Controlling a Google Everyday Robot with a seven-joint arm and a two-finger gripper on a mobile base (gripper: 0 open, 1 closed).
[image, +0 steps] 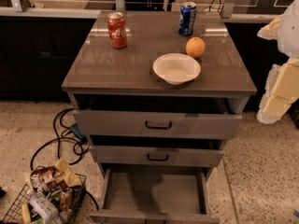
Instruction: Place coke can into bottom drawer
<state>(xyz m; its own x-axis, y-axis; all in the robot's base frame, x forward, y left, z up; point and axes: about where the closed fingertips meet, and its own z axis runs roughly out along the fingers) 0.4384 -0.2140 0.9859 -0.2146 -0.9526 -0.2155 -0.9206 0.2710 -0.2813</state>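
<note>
The coke can [117,30] stands upright on the far left of the grey cabinet top [117,64], red with white script and a silver top. The bottom drawer [154,192] is pulled out wide, and its plain grey floor shows with nothing on it. My gripper [279,73] appears as a pale cream and white shape at the right edge of the view, beside the cabinet's right side. It is well to the right of the can and holds nothing that I can see.
A blue soda can [187,18], an orange [195,47] and a white bowl [176,68] sit on the right half of the top. The two upper drawers [158,124] with black handles are slightly ajar. A wire basket of snacks [44,197] and black cables [65,134] lie on the floor at left.
</note>
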